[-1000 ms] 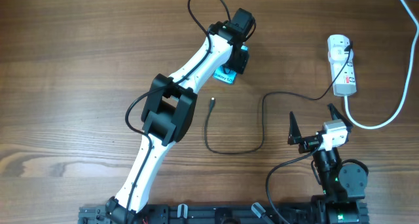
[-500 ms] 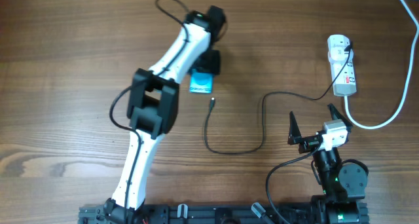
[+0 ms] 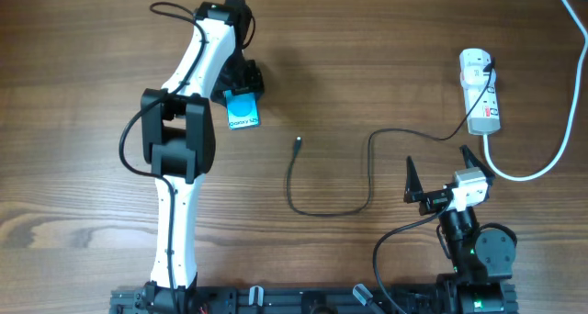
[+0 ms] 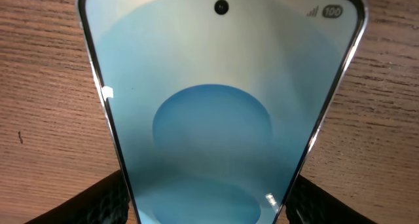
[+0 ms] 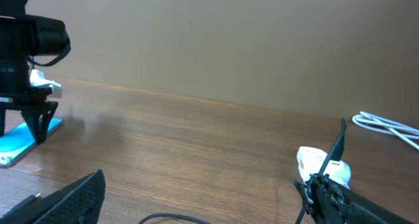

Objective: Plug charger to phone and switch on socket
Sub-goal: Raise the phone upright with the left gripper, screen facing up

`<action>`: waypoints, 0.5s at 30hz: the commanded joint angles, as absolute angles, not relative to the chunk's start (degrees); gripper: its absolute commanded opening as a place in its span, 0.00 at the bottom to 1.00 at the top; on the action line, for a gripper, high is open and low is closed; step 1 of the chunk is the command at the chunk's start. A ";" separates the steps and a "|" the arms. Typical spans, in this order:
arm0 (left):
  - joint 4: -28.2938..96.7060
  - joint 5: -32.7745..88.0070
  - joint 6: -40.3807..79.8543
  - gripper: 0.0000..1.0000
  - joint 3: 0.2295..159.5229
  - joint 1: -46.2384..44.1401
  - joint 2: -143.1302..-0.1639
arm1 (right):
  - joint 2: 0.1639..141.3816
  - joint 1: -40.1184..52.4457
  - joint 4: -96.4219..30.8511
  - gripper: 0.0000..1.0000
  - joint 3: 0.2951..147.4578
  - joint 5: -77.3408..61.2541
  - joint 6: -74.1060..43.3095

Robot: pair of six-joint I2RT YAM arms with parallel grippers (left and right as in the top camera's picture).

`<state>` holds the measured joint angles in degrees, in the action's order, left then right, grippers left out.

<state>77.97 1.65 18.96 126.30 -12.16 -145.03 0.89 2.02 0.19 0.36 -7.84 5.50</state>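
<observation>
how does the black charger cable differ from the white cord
The charger cable is thin and black; the white cord is thicker and white. The cable's free tip lies mid-table, while the cord runs off the top edge. Both lead from the power strip.

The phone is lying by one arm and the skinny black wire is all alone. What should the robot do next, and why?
Probably the right gripper should reach for the tip of the charger. That gripper is open and empty. The charger lies loose on the table, apart from the phone, and the phone lies flat between the fingers of the left gripper.
</observation>
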 commanded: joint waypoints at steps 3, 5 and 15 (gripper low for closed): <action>76.69 1.06 19.97 1.00 124.66 -13.96 -148.20 | 0.27 1.67 0.40 1.00 0.30 -7.49 6.02; 76.49 1.04 19.97 1.00 124.66 -14.41 -148.20 | 0.27 1.67 0.40 1.00 0.30 -7.49 5.98; 74.96 0.64 21.06 1.00 125.01 -11.90 -142.50 | 0.27 1.67 0.40 1.00 0.30 -7.49 6.00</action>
